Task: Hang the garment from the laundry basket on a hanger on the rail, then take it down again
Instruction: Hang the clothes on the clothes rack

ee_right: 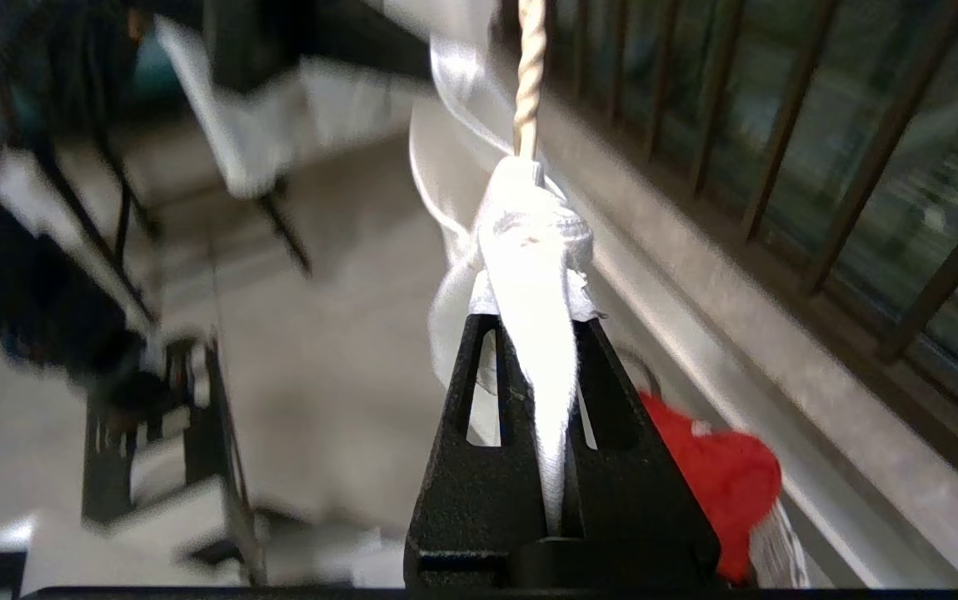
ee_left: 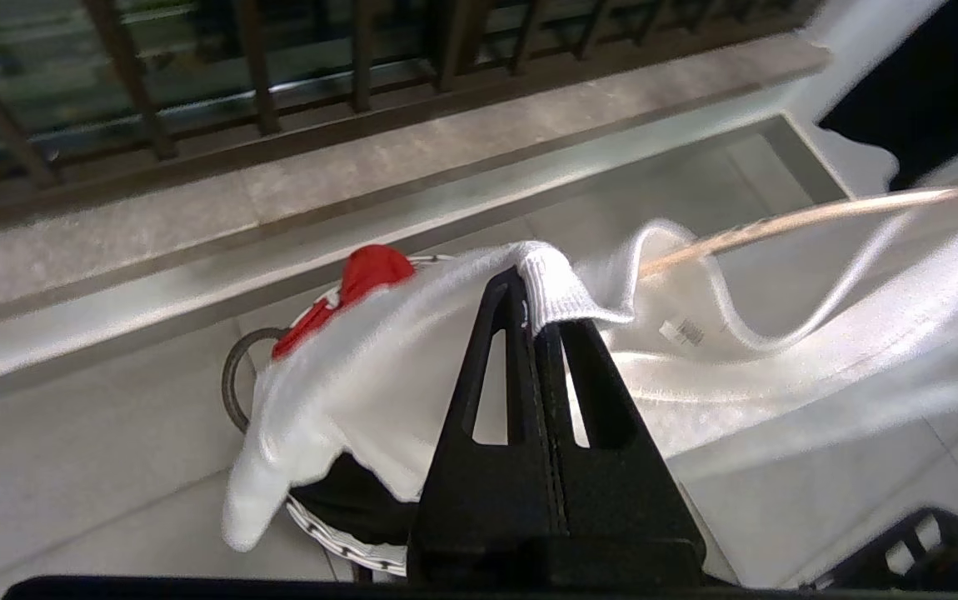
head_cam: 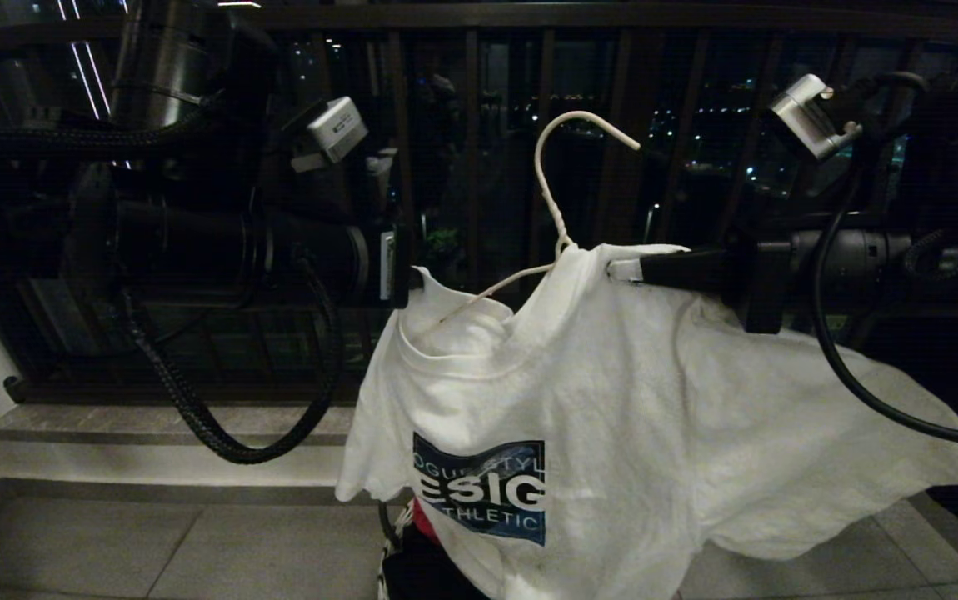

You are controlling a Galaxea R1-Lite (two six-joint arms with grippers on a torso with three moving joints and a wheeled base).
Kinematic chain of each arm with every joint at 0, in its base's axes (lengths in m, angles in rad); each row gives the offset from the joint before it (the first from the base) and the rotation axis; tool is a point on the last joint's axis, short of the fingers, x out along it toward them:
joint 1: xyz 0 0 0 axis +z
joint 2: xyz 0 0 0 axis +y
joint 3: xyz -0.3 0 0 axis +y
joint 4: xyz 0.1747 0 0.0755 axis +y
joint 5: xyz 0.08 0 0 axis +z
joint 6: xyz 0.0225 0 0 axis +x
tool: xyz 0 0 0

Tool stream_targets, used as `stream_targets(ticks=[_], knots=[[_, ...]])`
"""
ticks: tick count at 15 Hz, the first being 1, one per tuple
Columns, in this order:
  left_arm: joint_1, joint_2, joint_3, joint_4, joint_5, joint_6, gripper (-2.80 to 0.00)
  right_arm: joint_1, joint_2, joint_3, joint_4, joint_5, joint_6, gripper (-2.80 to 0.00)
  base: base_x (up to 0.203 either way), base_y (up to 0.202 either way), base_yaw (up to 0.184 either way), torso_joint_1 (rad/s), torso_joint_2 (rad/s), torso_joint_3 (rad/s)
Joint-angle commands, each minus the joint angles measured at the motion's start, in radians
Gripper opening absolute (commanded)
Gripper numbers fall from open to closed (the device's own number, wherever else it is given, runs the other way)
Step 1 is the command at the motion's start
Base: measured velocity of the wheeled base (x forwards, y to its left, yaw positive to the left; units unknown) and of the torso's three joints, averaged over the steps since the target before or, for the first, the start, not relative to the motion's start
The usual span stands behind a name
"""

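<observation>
On the left, the left gripper point(head_cam: 402, 279) is clenched on the collar of the garment point(head_cam: 612, 417), held up in mid-air above the laundry basket point(ee_left: 337, 542), where a red cloth point(ee_left: 371, 275) lies. In the middle, the hanger point(head_cam: 558, 167) pokes out of the neck opening, its hook free; no rail is in view. On the right, the right gripper point(head_cam: 625, 269) pinches the shirt's shoulder at the hanger's neck. The shirt seems half-threaded; next, the collar likely needs seating over the hanger's left arm.

The garment point(head_cam: 612, 400) hides most of the laundry basket point(ee_left: 337, 542)
</observation>
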Motion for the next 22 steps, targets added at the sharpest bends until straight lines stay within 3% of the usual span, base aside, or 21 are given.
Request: stream_targets(ticks=[1,4,7,14,22], knots=[[-0.016,0.03,-0.011,0.0,0.007,-0.013,-2.8,-0.017,-0.036,0.103,-0.15,0.001,0.068,-2.8,0.0,0.0,0.0,0.0,0.0,0.0],[-0.032,0.04,-0.019,-0.017,0.008,-0.049,-2.8,-0.027,-0.043,0.192,-0.292,0.0,0.12,-2.8,0.0,0.0,0.0,0.0,0.0,0.0],[-0.04,0.043,-0.022,-0.133,0.005,-0.123,-2.8,-0.026,-0.034,0.195,-0.316,0.0,0.146,-2.8,0.0,0.0,0.0,0.0,0.0,0.0],[-0.147,0.046,-0.022,-0.201,0.0,-0.145,-2.8,-0.026,-0.005,0.209,-0.35,0.002,0.15,-2.8,0.0,0.0,0.0,0.0,0.0,0.0],[-0.214,0.081,-0.071,-0.206,0.013,-0.139,-2.8,-0.025,0.015,0.24,-0.49,0.007,0.272,-2.8,0.0,0.0,0.0,0.0,0.0,0.0]])
